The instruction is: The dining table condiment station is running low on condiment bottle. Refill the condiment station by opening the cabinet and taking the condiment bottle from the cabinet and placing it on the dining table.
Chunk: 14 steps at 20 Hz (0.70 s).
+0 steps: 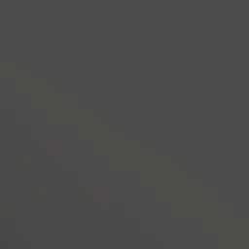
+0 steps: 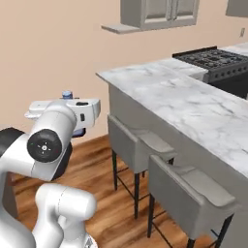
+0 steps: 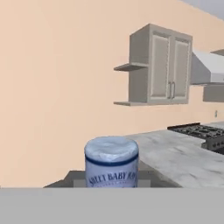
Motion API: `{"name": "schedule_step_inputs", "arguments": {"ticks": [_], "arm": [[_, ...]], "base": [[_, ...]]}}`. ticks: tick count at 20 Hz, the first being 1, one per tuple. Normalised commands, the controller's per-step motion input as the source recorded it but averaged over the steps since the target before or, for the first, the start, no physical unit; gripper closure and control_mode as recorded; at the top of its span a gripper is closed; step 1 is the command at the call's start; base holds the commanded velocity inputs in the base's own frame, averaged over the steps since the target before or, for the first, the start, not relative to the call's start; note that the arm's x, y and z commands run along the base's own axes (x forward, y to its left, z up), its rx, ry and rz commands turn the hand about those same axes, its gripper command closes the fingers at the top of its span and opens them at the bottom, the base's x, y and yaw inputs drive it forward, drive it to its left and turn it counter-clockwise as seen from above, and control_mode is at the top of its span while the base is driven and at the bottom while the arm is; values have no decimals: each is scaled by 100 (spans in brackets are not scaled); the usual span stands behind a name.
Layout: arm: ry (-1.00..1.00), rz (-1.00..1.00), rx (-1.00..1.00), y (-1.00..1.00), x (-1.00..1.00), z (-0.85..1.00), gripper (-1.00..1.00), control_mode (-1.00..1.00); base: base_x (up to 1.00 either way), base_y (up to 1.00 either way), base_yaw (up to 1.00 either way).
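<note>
The condiment bottle (image 3: 111, 162) stands close in front of the hand camera, showing its bluish-white cap and the top of its label. In the right base view its cap (image 2: 67, 94) sticks up over the white hand, well above the floor. My gripper (image 2: 72, 114) is shut on the bottle, though the hand hides the fingers. The dining table (image 2: 193, 104) with its marble top lies to the right of the hand, a short way off, and is also seen from the hand (image 3: 175, 153). The cabinet (image 3: 162, 65) hangs on the far wall with both doors shut.
Two grey upholstered chairs (image 2: 140, 145) (image 2: 193, 193) stand along the table's near side. A black stove (image 2: 213, 58) sits beyond the table's far end, under a range hood (image 3: 205, 70). Open shelves (image 3: 129, 67) stick out from the cabinet's left side. Wooden floor (image 2: 104, 184) lies between me and the chairs.
</note>
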Motion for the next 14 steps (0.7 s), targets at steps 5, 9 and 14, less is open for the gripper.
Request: {"name": "schedule_step_inputs", "arguments": {"ticks": [5, 9, 14], "arm": [[0, 0, 0, 0, 0, 0, 100, 100], [0, 0, 0, 0, 0, 0, 100, 100], [0, 0, 0, 0, 0, 0, 100, 100]], "base": [[85, 68, -65], [85, 80, -61], [91, 64, -60]]}}
